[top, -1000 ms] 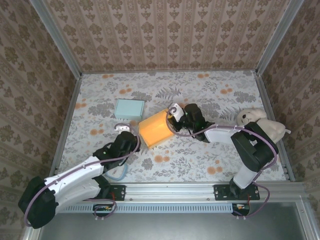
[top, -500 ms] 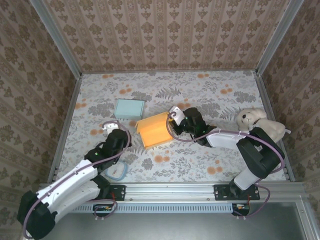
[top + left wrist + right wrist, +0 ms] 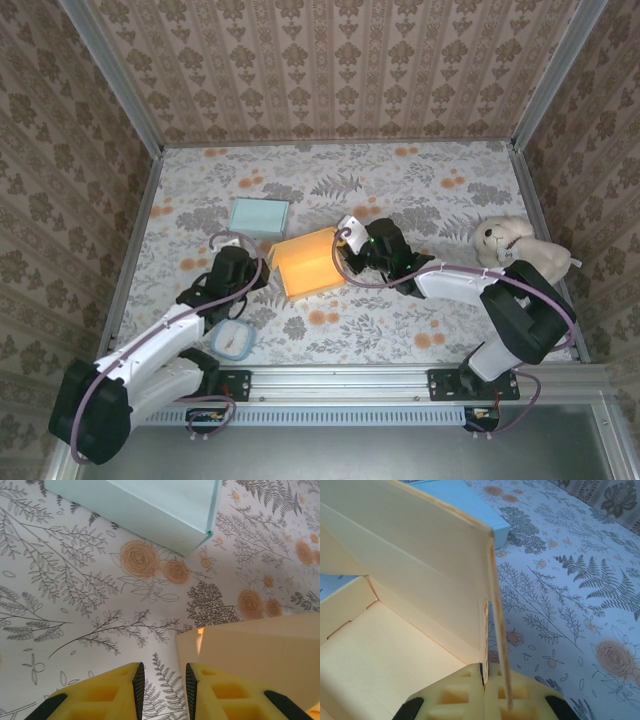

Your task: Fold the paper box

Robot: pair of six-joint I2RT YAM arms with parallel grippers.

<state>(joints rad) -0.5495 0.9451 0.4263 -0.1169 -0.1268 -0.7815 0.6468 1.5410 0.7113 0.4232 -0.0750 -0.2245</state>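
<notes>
Left gripper change: the left gripper (image 3: 232,243) stood right at the left edge of the paper box (image 3: 308,265) a second ago. It then swung out toward the table's left edge and is now part of the way back, apart from the box.
Paper box change: it has slid and turned a little to the left. It remains near the middle of the table (image 3: 400,180), with its open inside facing up.
Right gripper change: the right gripper (image 3: 346,231) has hardly moved and stays at the box's far right corner.
Near left corner change: a pale blue rounded thing (image 3: 232,340), half covered by the left arm before, now shows more fully.
Left gripper state: in the left wrist view the left gripper (image 3: 162,677) has a narrow gap between its fingers and bare table between them, so it holds nothing.
Right gripper state: in the right wrist view the right gripper (image 3: 487,680) is pinched tight on the upright wall of the paper box (image 3: 395,645).
Blue box: the blue box (image 3: 259,217) lies just beyond the paper box toward the far left.
Teddy bear: the teddy bear (image 3: 515,243) sits by the right edge.
Cut off: the left wrist view shows one corner of the paper box (image 3: 250,655) and part of the blue box (image 3: 150,505).
Hidden: the raised wall covers most of the blue box (image 3: 470,500) in the right wrist view.
Hard to tell: what the rounded thing is.
</notes>
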